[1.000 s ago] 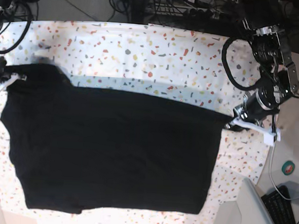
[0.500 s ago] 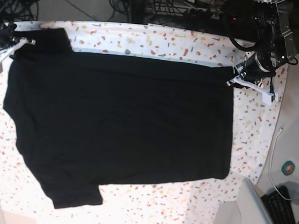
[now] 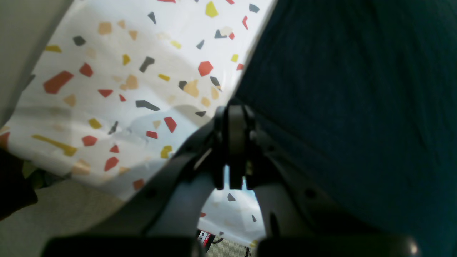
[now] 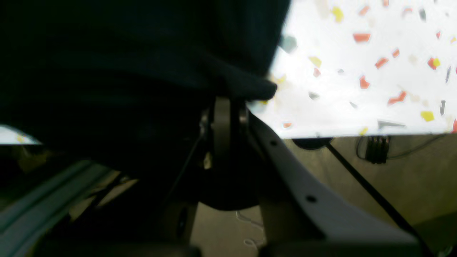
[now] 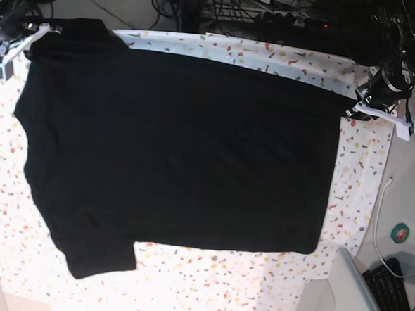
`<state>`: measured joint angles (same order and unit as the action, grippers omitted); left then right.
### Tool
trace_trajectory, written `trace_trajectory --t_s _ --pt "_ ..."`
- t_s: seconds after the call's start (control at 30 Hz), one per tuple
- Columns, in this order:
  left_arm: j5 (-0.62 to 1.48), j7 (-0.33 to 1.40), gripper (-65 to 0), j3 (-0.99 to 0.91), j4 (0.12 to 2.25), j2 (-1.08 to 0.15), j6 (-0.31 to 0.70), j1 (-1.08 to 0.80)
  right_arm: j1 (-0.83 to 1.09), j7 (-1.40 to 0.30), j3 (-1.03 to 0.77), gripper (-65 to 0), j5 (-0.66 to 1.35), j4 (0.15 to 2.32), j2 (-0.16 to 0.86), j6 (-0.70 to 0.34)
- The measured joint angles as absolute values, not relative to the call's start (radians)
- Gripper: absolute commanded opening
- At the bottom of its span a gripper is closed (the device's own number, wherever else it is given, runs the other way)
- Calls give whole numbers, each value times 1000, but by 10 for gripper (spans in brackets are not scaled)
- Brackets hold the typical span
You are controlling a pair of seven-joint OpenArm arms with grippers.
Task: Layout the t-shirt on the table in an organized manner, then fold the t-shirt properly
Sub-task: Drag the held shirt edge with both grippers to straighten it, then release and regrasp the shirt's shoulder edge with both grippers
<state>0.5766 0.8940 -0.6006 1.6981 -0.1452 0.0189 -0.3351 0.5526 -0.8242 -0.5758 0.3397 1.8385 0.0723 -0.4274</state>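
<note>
Large black soft cloth t-shirt (image 5: 180, 147) spread wide across the white terrazzo-flecked cloth surface (image 5: 353, 185), plain dark side up; no print visible in any view. One sleeve lies at the near-left corner in the base view, the hem edge runs down the right side.

Left claw (image 5: 357, 108), on the base view's right: fingers pressed together, clamped on the shirt's far-right corner. Left wrist view confirms it: the dark fingers (image 3: 235, 142) meet at the fabric's edge, with speckled cloth to one side and black fabric to the other.

Right claw (image 5: 33, 31), at the base view's far-left corner: likewise pinched together on the shirt's far-left corner, near the shoulder. Right wrist view is dim; fingers (image 4: 228, 117) sit closed under a bunched fold of black fabric.

The far edge of the shirt is stretched taut between the two claws, along the surface's far edge. Grey floor and cables beyond.
</note>
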Motion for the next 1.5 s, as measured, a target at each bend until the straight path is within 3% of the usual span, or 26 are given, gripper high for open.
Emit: trace_trajectory --t_s 0.47,0.7,0.9,1.03,1.23,1.5 --pt "577 901 -650 -586 1814 -139 11 -298 476 -936 -479 -650 334 1912 85 -426" --pt "574 904 -650 -588 1731 -141 7 -205 242 -1065 -478 -650 339 1897 144 -422" --pt "573 902 -650 -582 1617 -142 7 -91 50 -1122 -464 -650 336 1736 177 -426" --pt "570 899 -650 -583 1541 -142 7 -22 -28 -1104 -363 -650 334 1602 210 -419" --pt "556 897 -650 -583 1474 -144 7 28 -114 -1017 -284 -650 326 1446 213 -419" --pt "388 890 -650 -571 1401 -139 8 109 -202 -923 -189 -650 332 1238 232 -419"
